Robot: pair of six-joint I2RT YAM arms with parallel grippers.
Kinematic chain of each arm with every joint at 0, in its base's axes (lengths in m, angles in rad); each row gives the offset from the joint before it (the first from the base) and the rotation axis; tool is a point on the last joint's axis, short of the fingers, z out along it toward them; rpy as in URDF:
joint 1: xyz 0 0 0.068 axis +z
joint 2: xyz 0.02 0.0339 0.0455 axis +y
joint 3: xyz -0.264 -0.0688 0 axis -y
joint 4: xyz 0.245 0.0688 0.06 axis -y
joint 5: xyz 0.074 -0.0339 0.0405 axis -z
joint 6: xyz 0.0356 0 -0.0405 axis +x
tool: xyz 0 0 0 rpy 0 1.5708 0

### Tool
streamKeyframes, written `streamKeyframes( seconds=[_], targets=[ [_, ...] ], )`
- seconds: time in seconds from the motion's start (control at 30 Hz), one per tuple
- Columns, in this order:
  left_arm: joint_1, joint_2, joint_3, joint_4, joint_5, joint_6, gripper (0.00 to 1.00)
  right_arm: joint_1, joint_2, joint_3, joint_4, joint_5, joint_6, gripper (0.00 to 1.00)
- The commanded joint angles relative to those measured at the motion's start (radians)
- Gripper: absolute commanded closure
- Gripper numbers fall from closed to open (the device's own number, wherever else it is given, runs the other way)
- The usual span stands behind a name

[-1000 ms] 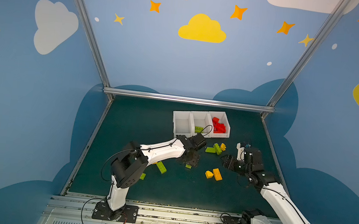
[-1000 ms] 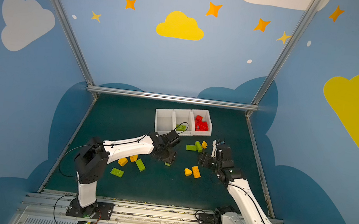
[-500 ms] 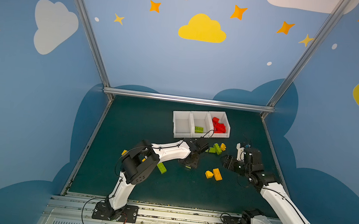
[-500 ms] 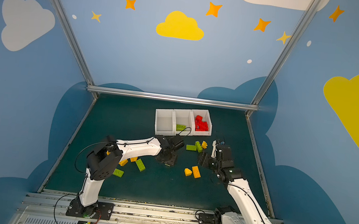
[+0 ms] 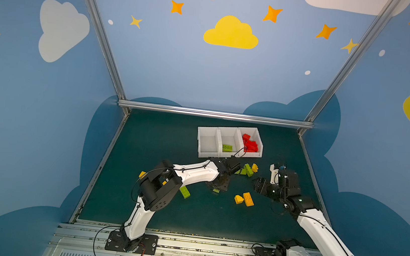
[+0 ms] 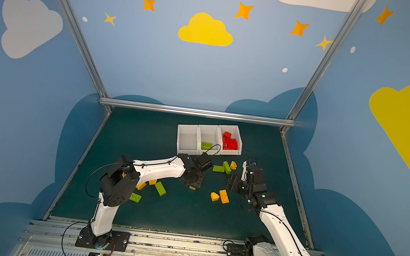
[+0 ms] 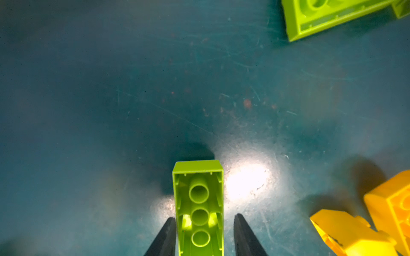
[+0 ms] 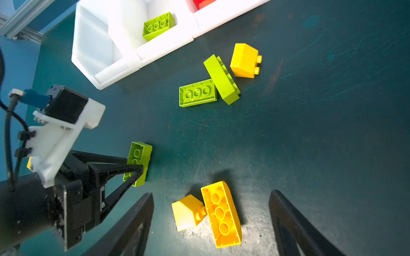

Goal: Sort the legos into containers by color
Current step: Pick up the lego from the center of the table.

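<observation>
My left hand (image 7: 204, 217) straddles a green brick (image 7: 198, 175) that lies upside down on the table (image 7: 111, 88). One finger touches it and a thin gap shows at the other. My right hand (image 8: 211, 194) hangs wide open and empty near two yellow bricks (image 8: 221, 217).

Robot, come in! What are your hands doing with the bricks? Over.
Left gripper open, straddling green brick, gap one side. Right gripper open, by yellow bricks. Middle bin holds one sorted brick.
</observation>
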Motion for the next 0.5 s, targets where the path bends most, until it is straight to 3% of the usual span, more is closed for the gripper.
streamKeyframes(
  seconds=[0.0, 0.17, 0.47],
  targets=[
    [0.0, 0.031, 0.016, -0.025, -0.014, 0.0, 0.52, -0.001, -0.017, -0.012, 0.003, 0.008, -0.011, 0.2],
    [-0.001, 0.041, 0.019, -0.026, -0.019, -0.002, 0.51, -0.001, -0.019, -0.016, 0.007, 0.008, -0.011, 0.2],
    [0.0, 0.047, 0.046, -0.029, -0.007, 0.009, 0.72, -0.001, -0.017, -0.027, 0.016, 0.005, -0.008, 0.2]
  ],
)
